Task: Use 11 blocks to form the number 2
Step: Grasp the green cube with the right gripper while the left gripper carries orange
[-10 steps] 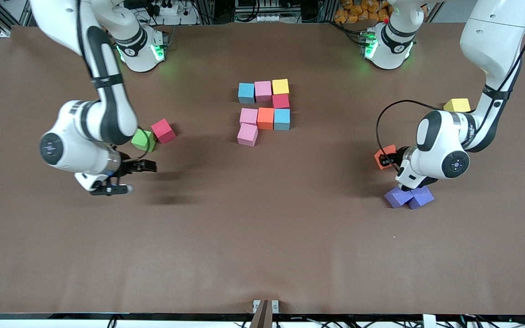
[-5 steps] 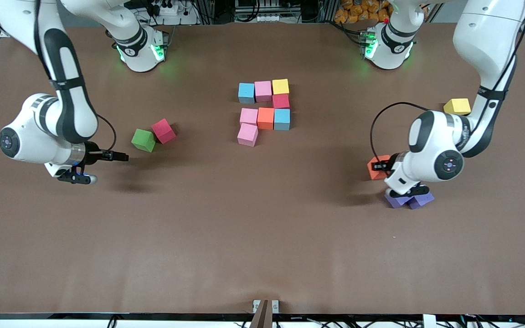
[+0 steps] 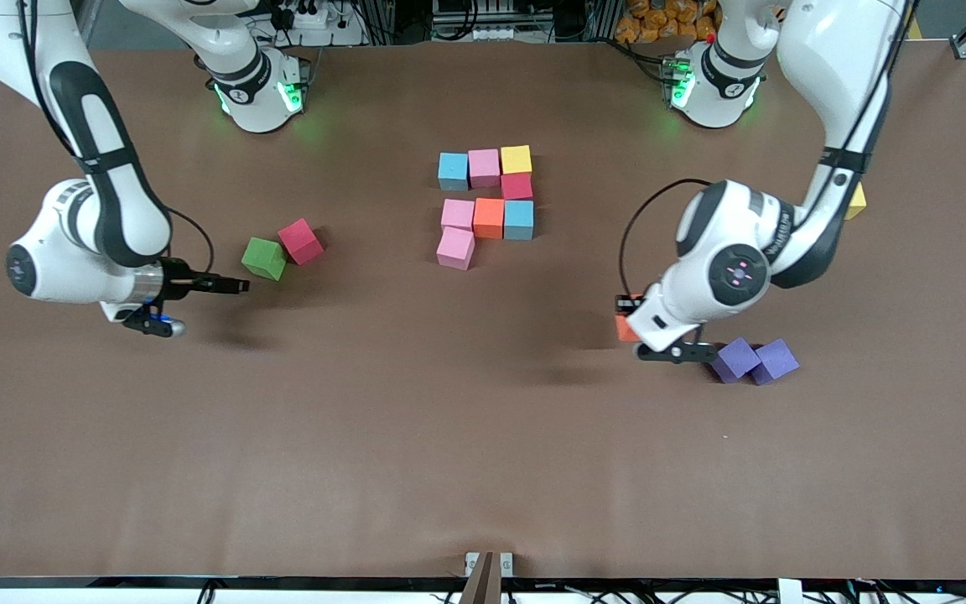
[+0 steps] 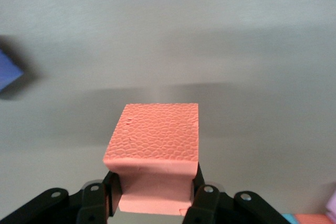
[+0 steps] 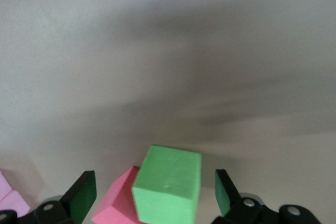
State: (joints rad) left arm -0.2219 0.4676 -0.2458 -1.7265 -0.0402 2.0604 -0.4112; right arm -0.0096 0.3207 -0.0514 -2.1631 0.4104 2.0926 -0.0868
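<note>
Since a second ago the left gripper [image 3: 627, 323] has carried its dimpled orange foam cube [image 4: 153, 145], jaws clamped on it, away from the two purple foam cubes [image 3: 755, 361] toward the table's middle, over bare brown table [image 3: 483, 453]. The right gripper [image 3: 231, 285] has drawn back, jaws wide apart, just beside the matte green foam cube [image 3: 264, 257] and red foam cube [image 3: 300, 241]. The unfinished number 2 [image 3: 489, 205], eight square-edged cubes, sits mid-table.
</note>
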